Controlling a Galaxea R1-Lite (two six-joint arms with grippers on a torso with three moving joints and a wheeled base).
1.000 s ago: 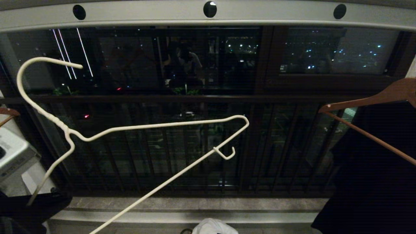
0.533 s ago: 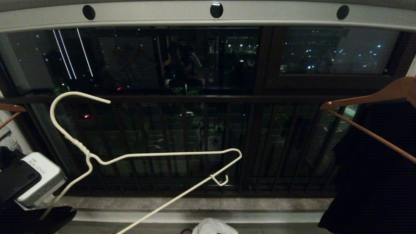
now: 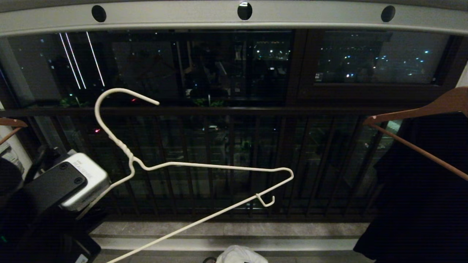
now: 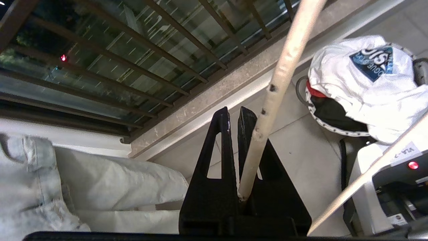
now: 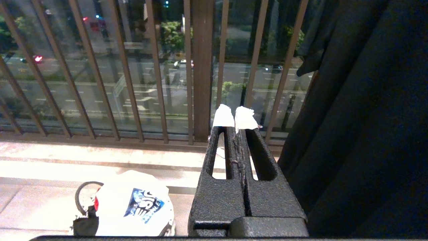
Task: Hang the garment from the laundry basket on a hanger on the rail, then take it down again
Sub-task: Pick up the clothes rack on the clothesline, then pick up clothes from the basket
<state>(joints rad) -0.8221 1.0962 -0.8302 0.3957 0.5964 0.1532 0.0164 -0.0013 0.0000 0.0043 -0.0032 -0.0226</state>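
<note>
The thin white wire hanger (image 3: 219,166) floats tilted in front of the window, well below the pale grey rail (image 3: 182,16), its hook (image 3: 109,95) free of the rail. My left gripper (image 4: 234,112) is shut on the hanger's wire (image 4: 281,73) at one shoulder arm. In the head view that arm's wrist block (image 3: 73,179) sits low on the left. The white garment (image 4: 367,87) with its blue print lies heaped in the laundry basket (image 4: 329,129) on the floor; the garment's top (image 3: 241,255) just shows at the lower edge. My right gripper (image 5: 233,115) is shut and empty, level, above the floor to the right of the garment (image 5: 133,204).
A brown wooden hanger (image 3: 420,109) carrying a black garment (image 3: 420,190) hangs at the right. Another wooden hanger's end (image 3: 11,124) pokes in at the left. The dark railing (image 3: 234,111) runs behind. Pale jeans (image 4: 67,180) hang near my left gripper.
The hanger has travelled right and dropped lower, further from the rail. My left wrist has come further into the head view at the lower left.
</note>
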